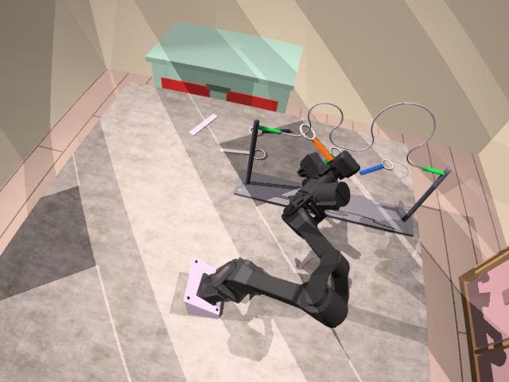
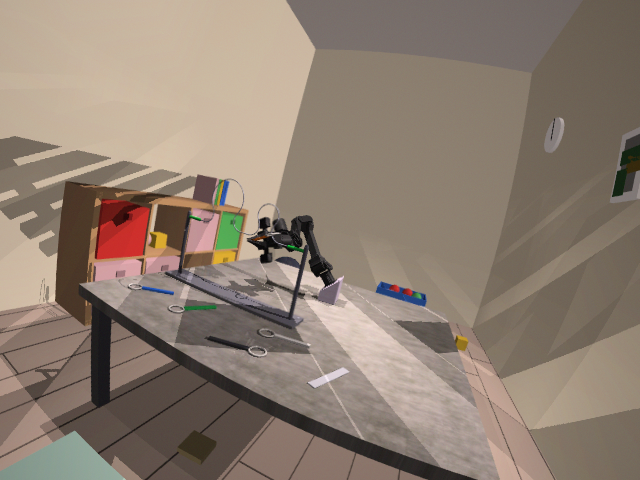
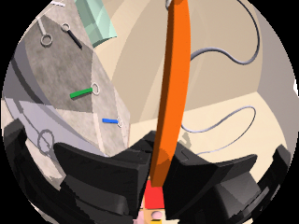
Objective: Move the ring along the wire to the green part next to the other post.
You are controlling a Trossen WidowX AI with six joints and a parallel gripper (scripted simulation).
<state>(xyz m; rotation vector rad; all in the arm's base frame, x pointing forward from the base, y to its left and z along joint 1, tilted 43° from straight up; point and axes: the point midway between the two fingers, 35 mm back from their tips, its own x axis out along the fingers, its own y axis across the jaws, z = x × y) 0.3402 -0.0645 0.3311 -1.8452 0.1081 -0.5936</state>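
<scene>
My gripper is shut on the lower end of the orange handle. The handle slants up and to the left to its ring. The ring encircles the thin grey wire just past the left green part by the left post. I cannot tell whether the ring touches the wire. The wire loops on to the right green part by the right post. Both posts stand on a grey base plate.
Loose rings lie on the table behind the plate: a blue-handled one, a green-handled one partly hidden by my wrist, a white-handled one and a black-handled one. A white strip and a teal chest are farther back.
</scene>
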